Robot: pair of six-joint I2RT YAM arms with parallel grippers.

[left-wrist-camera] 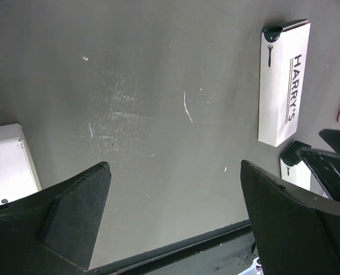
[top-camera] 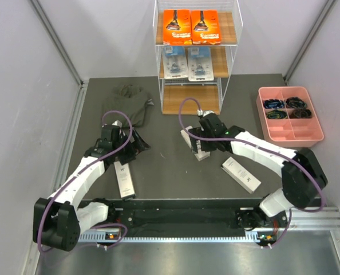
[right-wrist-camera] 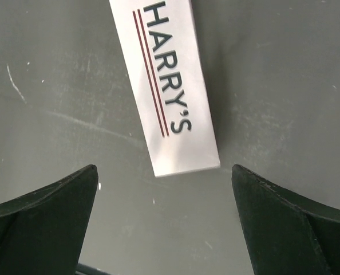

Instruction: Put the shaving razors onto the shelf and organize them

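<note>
**Operator:** List the stock, biggest first.

**Clerk:** Item one: table (top-camera: 164,172), dark, matte, scuffed.
Item two: shelf (top-camera: 190,100) at its far edge, white wire frame with three wooden tiers.
- Top tier: two flat orange boxes (top-camera: 177,27), glossy card.
- Middle tier: two blue packs (top-camera: 175,62), clear blister plastic.
- Bottom tier: no pack yet.

**Operator:** What is still off it?

**Clerk:** Three slim white boxes of smooth card, all lying flat on the table: left box (top-camera: 124,179), middle box (right-wrist-camera: 170,86) and right box (top-camera: 240,173).

**Operator:** Which is mine to take?

**Clerk:** The middle one, I judge.
- Your right gripper (right-wrist-camera: 163,176) hangs over it, jaws spread, holding nothing.
- The box's near end lies just ahead, between the fingers. Its long axis runs away from you, slightly tilted.
- You would need to reach further along it so the fingers straddle its narrow width.

**Operator:** And my left?

**Clerk:** Left gripper (left-wrist-camera: 174,166): also spread and empty, with bare table between the fingers. The left box lies just beside it.
</note>
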